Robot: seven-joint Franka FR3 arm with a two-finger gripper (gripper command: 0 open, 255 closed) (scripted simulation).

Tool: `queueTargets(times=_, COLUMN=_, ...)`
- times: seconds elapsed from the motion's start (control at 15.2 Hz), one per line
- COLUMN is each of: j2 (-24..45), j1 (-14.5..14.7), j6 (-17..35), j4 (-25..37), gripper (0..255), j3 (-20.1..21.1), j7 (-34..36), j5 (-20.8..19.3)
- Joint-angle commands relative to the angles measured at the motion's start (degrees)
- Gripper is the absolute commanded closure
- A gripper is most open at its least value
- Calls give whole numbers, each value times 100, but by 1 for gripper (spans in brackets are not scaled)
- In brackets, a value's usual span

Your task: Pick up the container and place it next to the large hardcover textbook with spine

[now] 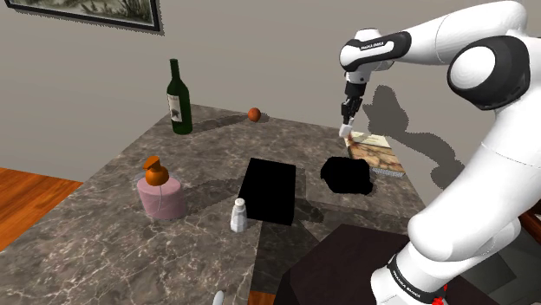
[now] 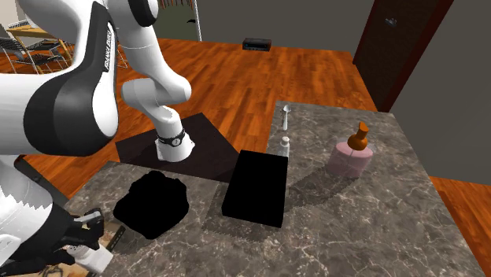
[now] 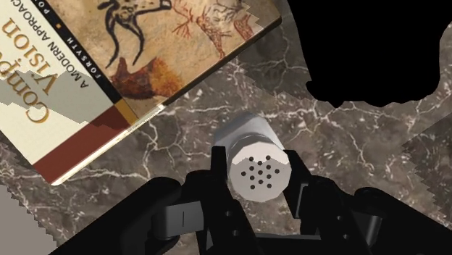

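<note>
Claw (image 3: 259, 181) clamped on the white shaker (image 3: 246, 138) | shaker over the counter (image 3: 304, 101), just beside the book (image 3: 109, 72) | you lower straight, upright — release only once it sits.

The all-black gripper (image 2: 88, 249) clasps a small white cylindrical shaker (image 2: 97, 259) beside a lumpy black shape (image 2: 152, 206) on the grey marble tabletop (image 2: 378, 228).

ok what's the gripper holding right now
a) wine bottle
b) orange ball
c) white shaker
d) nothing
c: in the wrist view the gripper clasps a white shaker with holes in its top, near the book.
</note>
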Motion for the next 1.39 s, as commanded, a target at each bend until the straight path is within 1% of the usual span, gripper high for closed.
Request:
queueTargets(times=0.0, j2=21, j1=-3, j6=149, j4=-125, gripper=255, j3=-2, j7=5, j5=0)
queueTargets(times=0.99, j2=410, j1=-18, j6=1249, j4=-838, gripper=255, j3=-3, j7=54, j5=15)
queueTargets(times=1.32, j2=410, j1=-18, j6=1249, j4=-838, gripper=255, j3=-3, j7=54, j5=14)
